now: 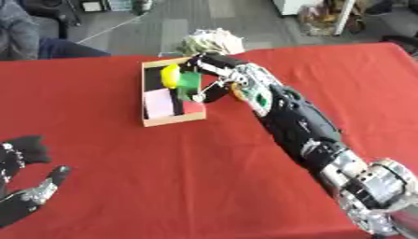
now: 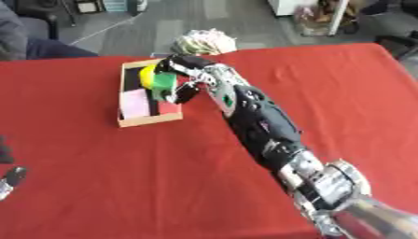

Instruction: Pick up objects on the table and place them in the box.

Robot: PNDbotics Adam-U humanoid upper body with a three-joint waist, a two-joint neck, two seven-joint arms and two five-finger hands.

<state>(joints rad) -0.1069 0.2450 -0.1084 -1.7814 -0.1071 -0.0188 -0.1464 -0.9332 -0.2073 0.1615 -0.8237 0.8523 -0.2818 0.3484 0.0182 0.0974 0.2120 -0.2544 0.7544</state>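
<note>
While over the box (image 1: 171, 121) — right robot hand (image 1: 204, 70) curled round green block (image 1: 189, 83) | left robot hand (image 1: 24, 186) open

The robot's right arm stretches diagonally from the lower right corner toward the upper middle, its right hand (image 1: 205, 77) bent at the wrist with fingers curled down, while the left hand (image 1: 24, 186) hovers open at the lower left edge, fingers pointing right.
</note>
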